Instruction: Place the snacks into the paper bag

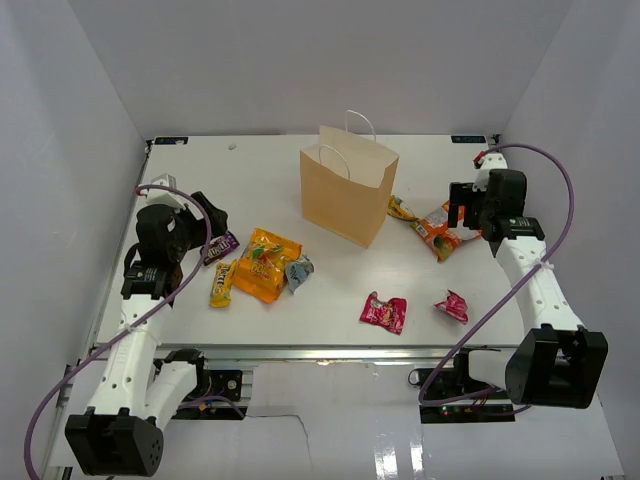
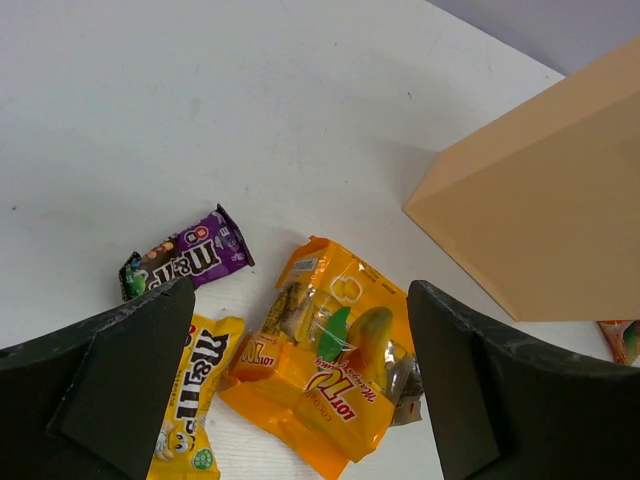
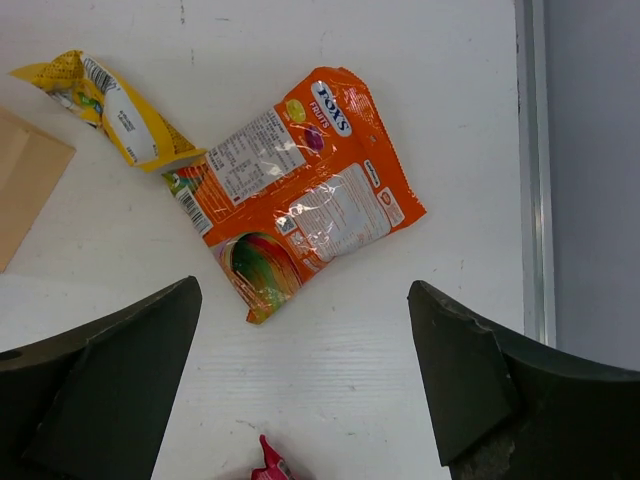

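The tan paper bag (image 1: 348,190) stands upright at the back middle of the table. Left of it lie the snacks: an orange bag (image 1: 265,262), a yellow bar (image 1: 222,283), a purple wrapper (image 1: 221,246) and a grey-blue pack (image 1: 299,268). My left gripper (image 2: 300,320) hangs open above the orange bag (image 2: 335,365), holding nothing. On the right, an orange-green bag (image 3: 300,205) and a yellow packet (image 3: 105,100) lie beside the paper bag. My right gripper (image 3: 305,295) is open above the table just near of the orange-green bag. Two red packs (image 1: 384,312) (image 1: 452,305) lie near the front.
White walls enclose the table on three sides. A metal rail (image 3: 530,170) marks the table's right edge, close to the orange-green bag. The purple wrapper (image 2: 185,262) and yellow bar (image 2: 195,400) lie by my left finger. The paper bag's handles (image 1: 358,125) stick up.
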